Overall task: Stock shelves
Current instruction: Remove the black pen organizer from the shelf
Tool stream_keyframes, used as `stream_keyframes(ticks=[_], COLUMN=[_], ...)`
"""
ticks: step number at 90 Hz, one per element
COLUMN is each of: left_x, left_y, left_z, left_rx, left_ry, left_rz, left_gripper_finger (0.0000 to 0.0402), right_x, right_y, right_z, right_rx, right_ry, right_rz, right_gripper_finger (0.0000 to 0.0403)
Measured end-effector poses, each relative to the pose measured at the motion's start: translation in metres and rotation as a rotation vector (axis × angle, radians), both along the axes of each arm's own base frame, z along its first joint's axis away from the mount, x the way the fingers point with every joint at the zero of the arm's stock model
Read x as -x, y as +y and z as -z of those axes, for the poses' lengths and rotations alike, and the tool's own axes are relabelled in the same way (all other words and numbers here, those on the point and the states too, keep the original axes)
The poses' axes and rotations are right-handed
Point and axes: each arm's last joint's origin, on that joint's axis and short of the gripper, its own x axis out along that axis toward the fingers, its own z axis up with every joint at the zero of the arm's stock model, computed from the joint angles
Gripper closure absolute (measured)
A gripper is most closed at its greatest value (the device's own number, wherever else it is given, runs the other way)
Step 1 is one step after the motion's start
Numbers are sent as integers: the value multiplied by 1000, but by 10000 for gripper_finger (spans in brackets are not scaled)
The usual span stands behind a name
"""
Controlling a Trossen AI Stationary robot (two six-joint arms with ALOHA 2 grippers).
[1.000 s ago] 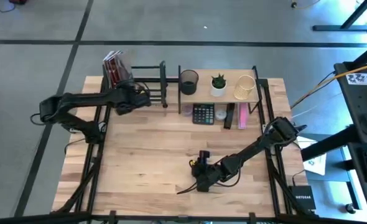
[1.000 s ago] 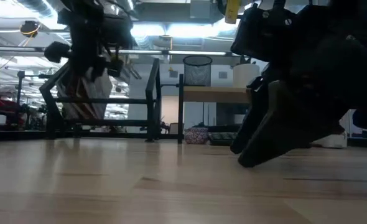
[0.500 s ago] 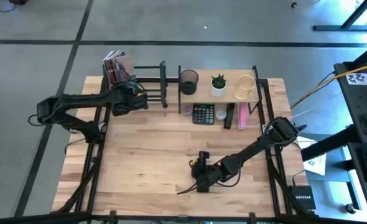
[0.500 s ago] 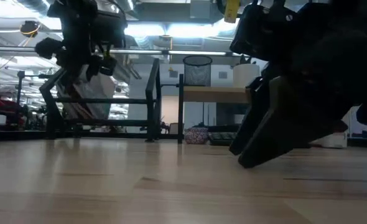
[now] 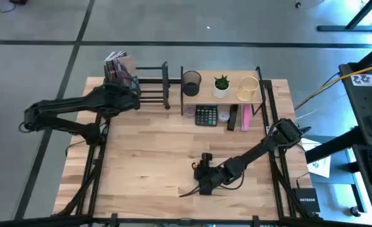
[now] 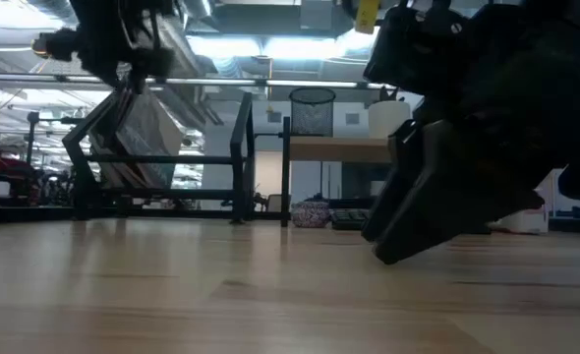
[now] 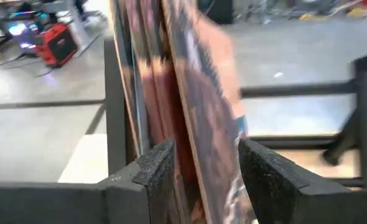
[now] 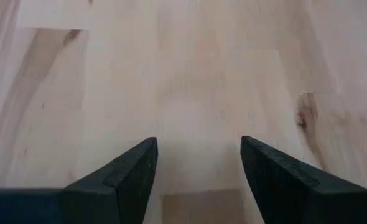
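Nearest me, my right pincer (image 5: 201,187) sits low over the bare front of the counter (image 5: 148,157), just where it was a second ago; its wrist view shows both fingers (image 8: 124,180) spread wide over plain wood, holding nothing. The low view only gives me that arm as a dark bulk on the right.

The left arm is what changed: it has drawn back toward the counter's left edge, so my left pincer (image 5: 128,94) now sits at the rack's (image 5: 149,85) left end instead of over its middle. From above I can't read its grip. The wrist view can: the fingers (image 7: 155,168) are apart, with the leaning books (image 7: 183,93) standing between and beyond them; whether either pad touches a book I can't tell.

Farther back and to the right, the wooden shelf (image 5: 230,96) stands beside the rack, carrying a mesh cup (image 5: 191,82), a plant (image 5: 221,85) and a wire basket (image 5: 249,88), with a calculator (image 5: 205,115) beneath it.
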Motion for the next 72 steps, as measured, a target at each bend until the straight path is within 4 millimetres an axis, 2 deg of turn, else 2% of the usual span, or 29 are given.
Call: stream_keyframes(ticks=[11,19,28,38,49,56,65,72], left_x=[-1,-5,-14,-25,-36,-44,-53,-59], left_y=[-12,-22,-35,-54,-76,-90,-107,-117], left_z=[-23,-38,-52,-57,-49,-35,-10,12], left_rx=[-68,-111,-144,-124,-29,32,79,107], left_ry=[-29,-41,-60,-80,-95,-105,-99,-90], left_rz=[72,137,243,407,583,650,679,675], left_gripper_finger=[250,255,258,258,258,258,258,259], right_x=[1,3,7,19,38,47,51,47], right_y=[0,-1,-5,-12,-27,-44,-75,-108], right_z=[-4,-16,-43,-87,-143,-178,-215,-233], right_rx=[54,91,135,196,328,410,415,383], right_ry=[-12,-19,-48,-119,-261,-362,-448,-464], right_rz=[-22,-74,-145,-225,-240,-218,-152,-107], right_gripper_finger=[185,185,185,185,185,185,185,185])
